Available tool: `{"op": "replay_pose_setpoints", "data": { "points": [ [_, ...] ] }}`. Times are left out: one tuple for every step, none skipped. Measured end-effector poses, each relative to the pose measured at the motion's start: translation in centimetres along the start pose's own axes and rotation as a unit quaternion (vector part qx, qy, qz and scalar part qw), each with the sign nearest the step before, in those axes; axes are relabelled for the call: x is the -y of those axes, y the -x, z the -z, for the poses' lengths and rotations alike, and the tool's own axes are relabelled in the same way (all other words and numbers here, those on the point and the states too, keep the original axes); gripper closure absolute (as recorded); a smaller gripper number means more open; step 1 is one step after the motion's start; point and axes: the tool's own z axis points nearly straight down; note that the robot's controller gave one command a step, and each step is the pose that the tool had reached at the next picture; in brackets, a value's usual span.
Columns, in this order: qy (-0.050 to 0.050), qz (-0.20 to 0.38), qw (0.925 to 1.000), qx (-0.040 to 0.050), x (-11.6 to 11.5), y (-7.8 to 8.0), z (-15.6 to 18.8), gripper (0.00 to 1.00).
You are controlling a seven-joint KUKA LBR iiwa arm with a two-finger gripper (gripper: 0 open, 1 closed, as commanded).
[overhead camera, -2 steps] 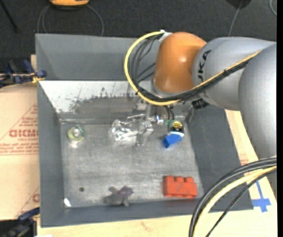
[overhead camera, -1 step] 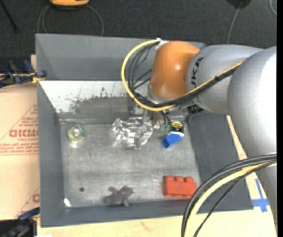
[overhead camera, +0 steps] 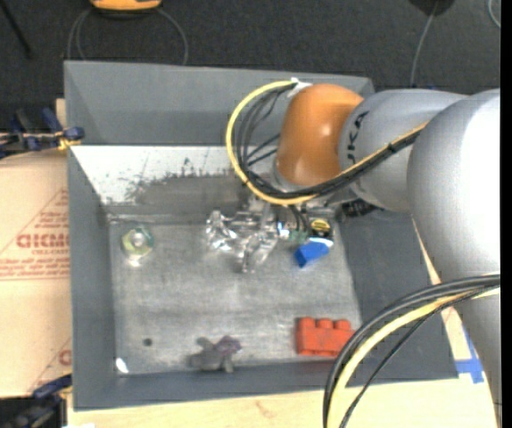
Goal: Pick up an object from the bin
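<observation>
Tool [overhead camera: 243, 243] low over bin [overhead camera: 91, 283] back centre, small blue piece [overhead camera: 310, 252] just beside it; grip state cannot be told.

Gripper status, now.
Gripper: cannot be told whether open or closed. It is at the upper middle of the bin, just left of a small blue thing.

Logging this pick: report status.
Gripper down in bin, upper middle. Blue piece nearest, beside it toward view's right. Red brick, grey piece, clear cap lie well apart.
</observation>
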Motion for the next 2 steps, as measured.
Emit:
{"op": "replay_pose_setpoints", "data": {
  "points": [
    [-0.001,-0.001,1.0000,0.0069,0.21,0.30,0.18,1.00],
    [-0.003,0.000,1.0000,-0.0028,0.19,0.52,0.58,1.00]
  ]
}}
